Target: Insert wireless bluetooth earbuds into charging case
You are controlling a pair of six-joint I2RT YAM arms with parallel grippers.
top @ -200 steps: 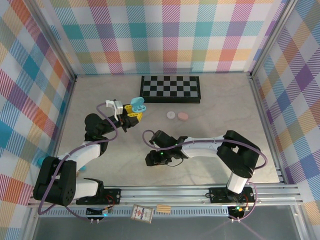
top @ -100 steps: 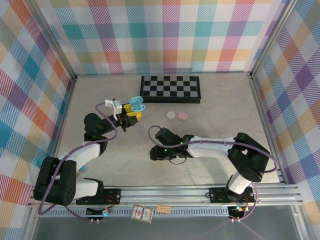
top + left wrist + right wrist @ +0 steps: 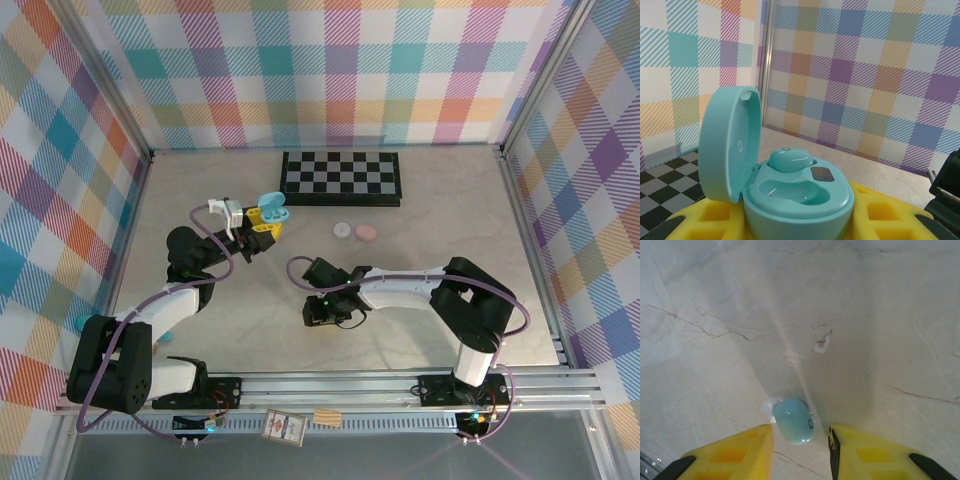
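Nearest my bases, my right arm folds in over the middle of the worktop (image 3: pixel 875 315), wrist bent down. My right fingers (image 3: pixel 801 432) stand parted, straddling one teal earbud (image 3: pixel 793 420) that lies on the stone. The bud sits close against one yellow pad, with a gap to the other, so nothing is grasped yet. Half a second ago this arm stretched further out, elbow wide to the right. Now the elbow is drawn back in, and the fingers (image 3: pixel 322 318) sit slightly nearer me.

Further out on my left, my left arm reaches forward, raised. My left fingers (image 3: pixel 800 222) are clenched on the one teal charging case (image 3: pixel 797 192), held upright with its lid swung open. A second teal earbud (image 3: pixel 790 160) is seated in one well, and the well beside it is bare. This arm and the case (image 3: pixel 272 205) are where they were a second ago.

Beyond, two small round pieces lie side by side, one white (image 3: pixel 343 230) and one pink (image 3: pixel 366 233). Farthest is one chessboard (image 3: pixel 340 177), by the back wall.
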